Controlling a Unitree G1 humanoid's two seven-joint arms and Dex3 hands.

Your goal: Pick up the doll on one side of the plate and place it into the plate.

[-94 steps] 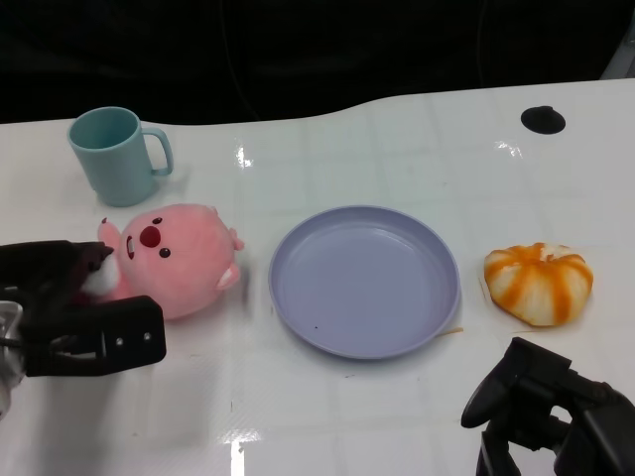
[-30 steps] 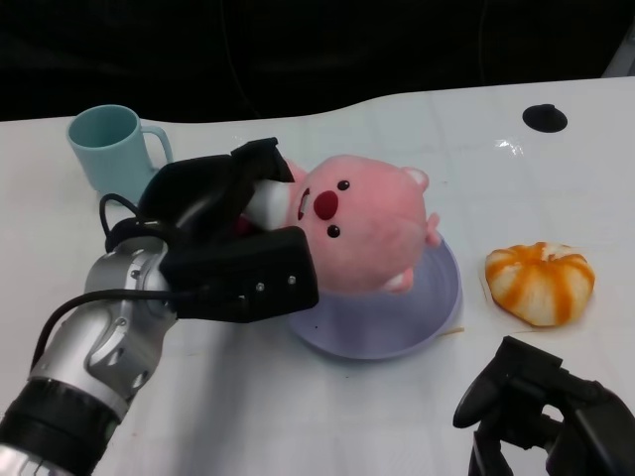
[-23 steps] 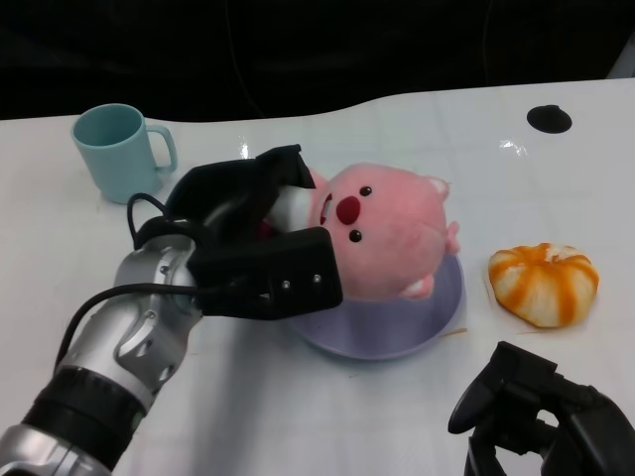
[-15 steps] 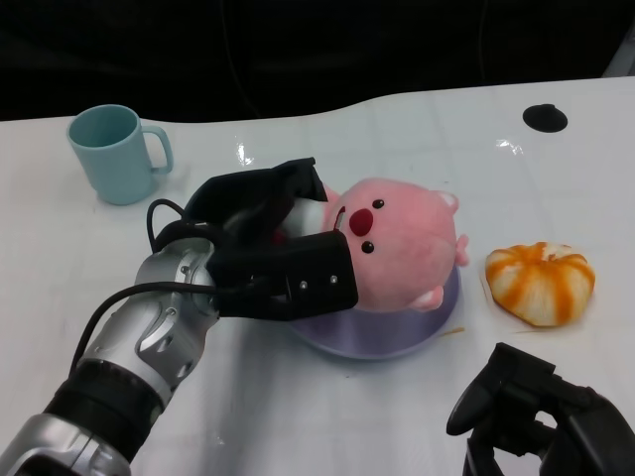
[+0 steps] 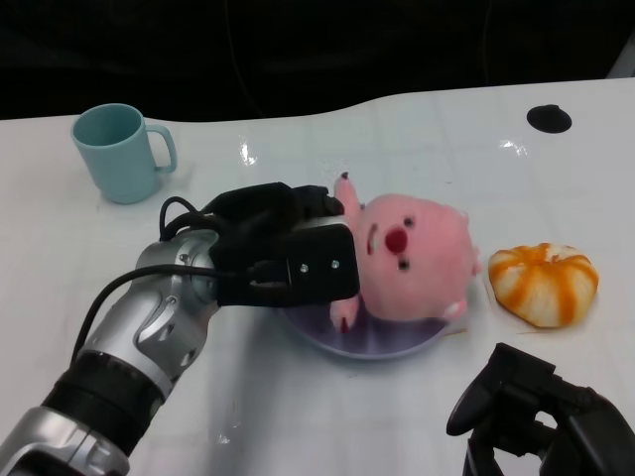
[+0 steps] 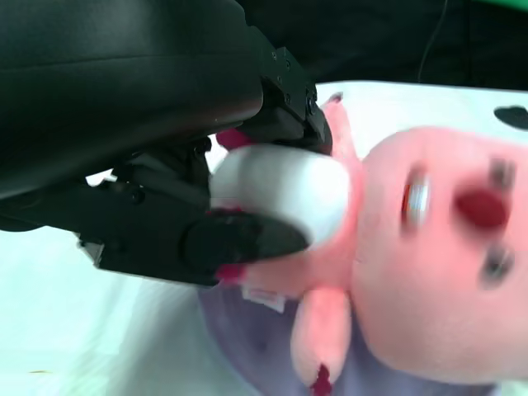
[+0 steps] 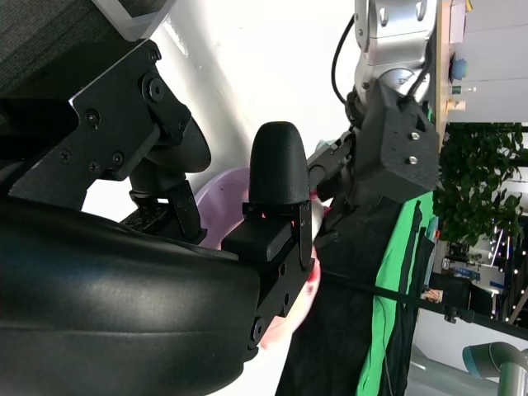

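The left hand [image 5: 283,260] is over the near-left part of the round lavender plastic plate [image 5: 397,342], and its black fingers are wrapped around the white-and-pink end of the pink plush doll [image 5: 412,270]. The doll is lying on its side on the plate, face with red nose and dark eyes turned toward the camera, one small arm poking down toward the plate's near rim. From the left wrist view the grasp is plain: the fingers [image 6: 247,239] close around the doll's [image 6: 429,272] white patch from both sides, with the lavender plate [image 6: 239,330] showing underneath (that view is blurred, so whether the doll's body presses fully on the plate I cannot tell).

Down at the lower right, the right hand [image 5: 541,421] sits low over the white glossy tabletop [image 5: 298,416], well apart from the plate. Its fingers are curled inward with nothing between them. The right wrist view shows the same black fingers [image 7: 276,190] bent in and bare, the plate's pale edge [image 7: 223,194] beyond them.

To the right of the plate lies an orange-and-white striped bun-shaped plush [image 5: 543,284], just beside the doll's head. At the far left stands a teal plastic mug [image 5: 117,154], upright, handle facing right. A small black round disc [image 5: 549,119] sits on the tabletop at the far right.
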